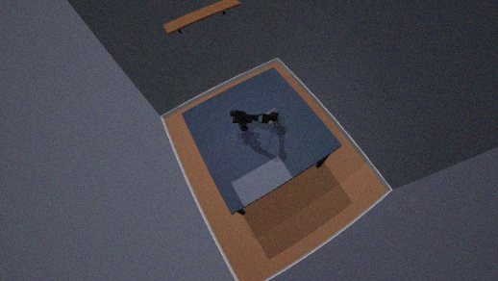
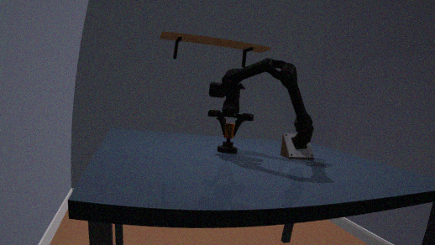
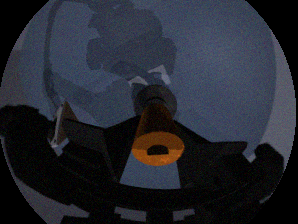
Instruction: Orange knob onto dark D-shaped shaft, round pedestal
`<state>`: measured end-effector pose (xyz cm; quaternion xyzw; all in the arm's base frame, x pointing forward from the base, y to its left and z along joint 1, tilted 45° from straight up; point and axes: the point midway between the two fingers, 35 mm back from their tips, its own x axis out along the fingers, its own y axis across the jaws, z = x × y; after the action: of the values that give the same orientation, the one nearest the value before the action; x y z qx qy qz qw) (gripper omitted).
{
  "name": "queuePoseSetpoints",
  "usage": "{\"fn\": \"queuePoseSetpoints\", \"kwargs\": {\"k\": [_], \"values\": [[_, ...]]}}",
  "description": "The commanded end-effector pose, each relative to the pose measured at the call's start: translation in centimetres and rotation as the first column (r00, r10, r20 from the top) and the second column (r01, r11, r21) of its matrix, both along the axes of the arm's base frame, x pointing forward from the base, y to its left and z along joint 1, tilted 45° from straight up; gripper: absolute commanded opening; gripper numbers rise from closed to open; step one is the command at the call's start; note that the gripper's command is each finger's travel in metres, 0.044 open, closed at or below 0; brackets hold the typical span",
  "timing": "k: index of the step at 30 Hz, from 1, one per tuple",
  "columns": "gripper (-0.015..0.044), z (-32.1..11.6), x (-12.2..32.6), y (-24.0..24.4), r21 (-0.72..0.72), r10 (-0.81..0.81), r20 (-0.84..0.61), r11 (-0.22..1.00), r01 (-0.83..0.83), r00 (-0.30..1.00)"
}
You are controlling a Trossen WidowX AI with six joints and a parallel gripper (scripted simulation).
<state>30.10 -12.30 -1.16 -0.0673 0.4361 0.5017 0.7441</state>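
Knob point(image 2: 229, 131) point(image 3: 158, 148) first: orange, tapered, wide end up, its top face showing a D-shaped hole in my wrist view. End effector point(image 1: 272, 116) point(image 2: 229, 129) point(image 3: 157, 145) is closed on it, fingers partly apart by the knob's width, one either side. Looks close to upright in the exterior view.

Handling guess: light, stiff, likely smooth plastic, not fragile. Taper could let the fingers ride along it under a hard push, so I'd grip low on opposite sides, square to the axis, and press gently. Hole's flat is visible from above; the shaft's flat isn't, so expect to find it by feel: light down force, small twists, stop when it drops. Twisting with too much force risks slip in the grip.

Just below: round pedestal point(image 2: 227, 148) point(image 3: 156, 100), dark, on the tabletop point(image 1: 216, 140) point(image 2: 168, 180) point(image 3: 220, 75). Knob's lower end is over the dark upright part; can't tell if the shaft tip is in the hole. Not seated, I'd say: dark stem shows between knob and base.

Further out: arm point(image 1: 241, 116) point(image 2: 296, 96) arches back to its wedge-shaped mount point(image 2: 298, 147) point(image 3: 62, 130), well apart from the pedestal. Nothing solid in the way that I can see. Light's dim, shadows lie around the work. Wall shelf point(image 1: 202, 15) point(image 2: 214, 41) is far back, irrelevant.
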Motion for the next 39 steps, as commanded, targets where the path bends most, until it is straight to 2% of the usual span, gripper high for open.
{"fn": "queuePoseSetpoints", "kwargs": {"k": [1,16,24,39], "values": [[0.0000,-0.09,0.02,0.08,-0.001,0.002,0.005,1.000,-0.002,1.000],[0.0000,0.36,-0.03,-0.16,-0.001,0.002,0.005,1.000,-0.002,1.000],[0.0000,0.20,-0.04,-0.08,-0.036,0.153,0.146,0.988,-0.149,0.977],[0.0000,-0.05,0.03,0.03,-0.036,0.153,0.146,0.988,-0.149,0.977]]}}
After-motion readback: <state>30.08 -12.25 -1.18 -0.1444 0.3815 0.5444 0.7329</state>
